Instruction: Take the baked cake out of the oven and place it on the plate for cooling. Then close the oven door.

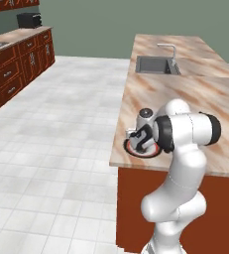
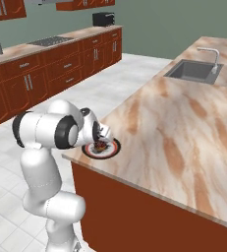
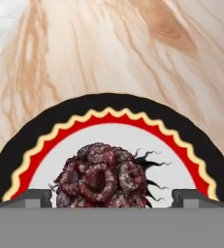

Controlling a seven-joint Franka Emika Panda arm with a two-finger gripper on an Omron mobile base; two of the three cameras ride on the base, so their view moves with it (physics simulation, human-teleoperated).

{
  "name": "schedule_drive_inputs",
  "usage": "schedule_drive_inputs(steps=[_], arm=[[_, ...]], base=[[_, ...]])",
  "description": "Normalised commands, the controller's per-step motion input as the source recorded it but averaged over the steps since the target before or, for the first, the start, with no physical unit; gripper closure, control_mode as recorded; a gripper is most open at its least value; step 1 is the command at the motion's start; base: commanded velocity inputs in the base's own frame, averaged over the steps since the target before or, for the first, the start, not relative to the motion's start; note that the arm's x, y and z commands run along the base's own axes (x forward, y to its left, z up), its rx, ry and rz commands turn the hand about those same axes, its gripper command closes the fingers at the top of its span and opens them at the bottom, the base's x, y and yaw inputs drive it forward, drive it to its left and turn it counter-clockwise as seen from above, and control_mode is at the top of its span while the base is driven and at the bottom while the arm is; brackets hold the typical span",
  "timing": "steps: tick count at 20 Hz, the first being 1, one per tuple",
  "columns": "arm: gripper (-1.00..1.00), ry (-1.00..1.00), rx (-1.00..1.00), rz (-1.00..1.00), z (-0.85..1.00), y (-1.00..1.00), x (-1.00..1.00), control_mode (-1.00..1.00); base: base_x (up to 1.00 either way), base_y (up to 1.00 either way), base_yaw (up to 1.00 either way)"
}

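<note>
Hand view, bottom centre: gripper [image 3: 111, 197] w/ jaws spread wide, one tip each side of the baked cake [image 3: 101, 177], gripping nothing. Cake, a lumpy round w/ no long axis, sits between the tips on the plate [image 3: 108, 104], itself near the marble counter [image 3: 133, 48] edge.

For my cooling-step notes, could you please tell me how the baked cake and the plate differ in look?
The baked cake is a lumpy, dark reddish-brown mound; the plate is flat, with a black rim, red and yellow bands and a white centre. The cake is far smaller and sits on the plate. Both are round.
</note>
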Motion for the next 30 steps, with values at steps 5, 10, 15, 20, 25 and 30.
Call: schedule_drive_inputs(steps=[5, 10, 15, 20, 25, 30], arm=[[-1.0, 0.04, 0.0, 0.0, 0.7, -0.47, -0.18, -1.0], [-1.0, 0.09, 0.0, -0.03, 0.64, -0.55, -0.28, -1.0], [-1.0, 0.07, 0.0, -0.05, 0.46, -0.47, -0.38, -1.0], [-1.0, 0.01, 0.0, -0.02, 0.19, -0.47, -0.57, -1.0], [-1.0, 0.0, 0.0, 0.0, 0.03, -0.31, -0.66, -1.0], [-1.0, 0.0, 0.0, 0.05, 0.0, -0.06, -0.56, -1.0]], base=[[0.0, 0.0, 0.0], [0.0, 0.0, 0.0], [0.0, 0.0, 0.0], [0.0, 0.0, 0.0], [0.0, 0.0, 0.0], [0.0, 0.0, 0.0]])
